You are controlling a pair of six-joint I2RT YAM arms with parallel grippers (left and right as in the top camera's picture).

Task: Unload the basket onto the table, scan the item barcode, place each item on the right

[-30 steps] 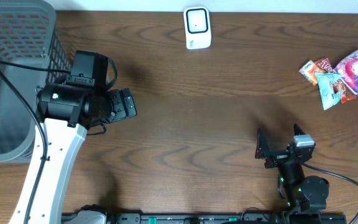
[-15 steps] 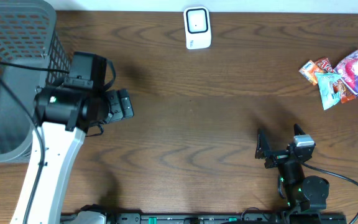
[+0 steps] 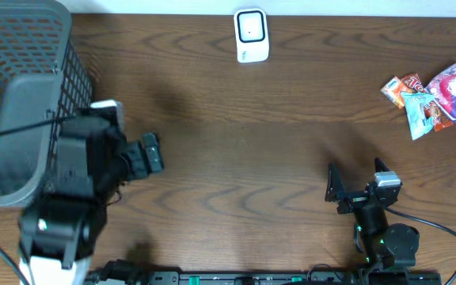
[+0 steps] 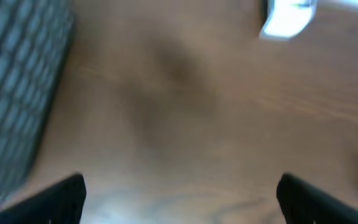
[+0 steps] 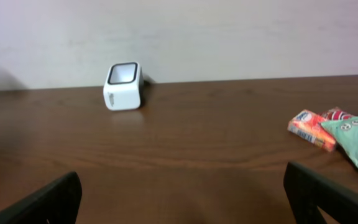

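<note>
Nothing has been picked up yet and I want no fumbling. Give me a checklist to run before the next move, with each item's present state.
1. Left gripper open and empty: ok.
2. Right gripper open and empty: ok.
3. Barcode scanner standing upright at the far edge, nothing in front of it: ok.
4. Snack packets lying in a loose pile on the right arm's side: ok.
5. An item in a gripper, ready to scan: not ok.
6. Which packet face to show the scanner: cannot tell.

White scanner [image 3: 252, 35]; grey mesh basket [image 3: 24, 38]; brown woodgrain table [image 3: 252, 162]; multicoloured packets [image 3: 435, 95].
</note>
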